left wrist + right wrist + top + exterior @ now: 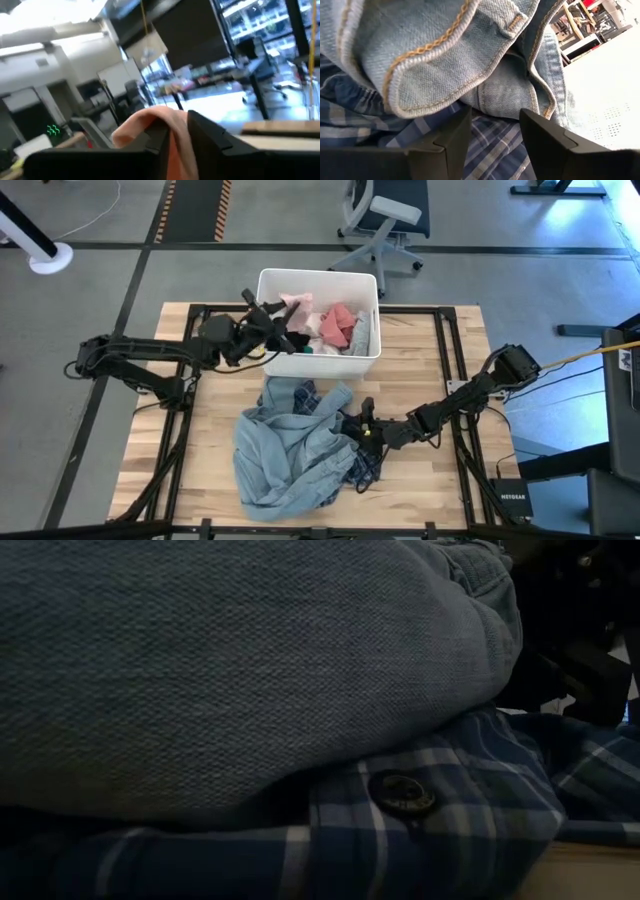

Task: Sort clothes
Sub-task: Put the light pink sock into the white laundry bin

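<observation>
The pale wooden desk (450, 460) on a dark metal frame is seen on a grey floor with black lines. A large light-blue denim shirt (290, 455) is heaped at the desk's six o'clock, over a navy plaid shirt (300, 392) bearing a dark button (402, 793). A white rectangular plastic bin (368, 362) at twelve o'clock is filled with white, salmon pink and grey garments. A grey office chair (385, 220) stands beyond. The right gripper (366, 423) is spread at the denim's three o'clock edge. The left gripper (287, 325), above the bin, is pinched on a salmon pink cloth (165, 130). "NETGEAR" is read on a black box (515, 498).
</observation>
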### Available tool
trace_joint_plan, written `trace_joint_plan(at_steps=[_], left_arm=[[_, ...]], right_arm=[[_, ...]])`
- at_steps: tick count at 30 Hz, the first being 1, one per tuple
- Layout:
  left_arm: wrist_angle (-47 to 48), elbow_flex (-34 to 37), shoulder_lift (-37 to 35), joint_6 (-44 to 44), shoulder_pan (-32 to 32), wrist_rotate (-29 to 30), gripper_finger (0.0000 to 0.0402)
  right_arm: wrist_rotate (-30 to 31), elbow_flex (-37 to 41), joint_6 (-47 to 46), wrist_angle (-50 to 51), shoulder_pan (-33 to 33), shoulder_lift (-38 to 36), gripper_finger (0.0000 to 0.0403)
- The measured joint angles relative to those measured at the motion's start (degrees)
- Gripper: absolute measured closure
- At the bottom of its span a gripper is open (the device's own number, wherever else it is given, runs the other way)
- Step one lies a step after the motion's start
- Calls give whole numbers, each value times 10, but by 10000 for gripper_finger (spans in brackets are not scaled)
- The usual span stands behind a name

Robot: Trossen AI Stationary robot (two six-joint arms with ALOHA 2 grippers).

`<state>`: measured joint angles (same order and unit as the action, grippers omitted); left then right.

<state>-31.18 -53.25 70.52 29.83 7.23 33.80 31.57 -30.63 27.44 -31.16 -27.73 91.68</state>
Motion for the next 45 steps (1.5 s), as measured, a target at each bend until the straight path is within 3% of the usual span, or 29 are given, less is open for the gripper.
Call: trace_joint_plan(at_steps=[8, 15, 24, 35, 41, 45], left_arm=[[193, -17, 0, -142, 45, -4, 343], [369, -68, 0, -232, 93, -48, 343], [427, -95, 1, -241, 130, -69, 338], [454, -97, 1, -274, 137, -86, 190], [677, -201, -2, -346, 129, -88, 163], [784, -272, -2, -395, 137, -174, 164]], right_arm=[[2, 0, 0, -2, 0, 0, 216], [2, 0, 5, -4, 0, 0, 216], [1, 0, 4, -4, 0, 0, 216], [-7, 0, 2, -3, 0, 0, 216], [-7, 0, 12, -2, 1, 0, 216], [-9, 0, 15, -8, 6, 0, 216]])
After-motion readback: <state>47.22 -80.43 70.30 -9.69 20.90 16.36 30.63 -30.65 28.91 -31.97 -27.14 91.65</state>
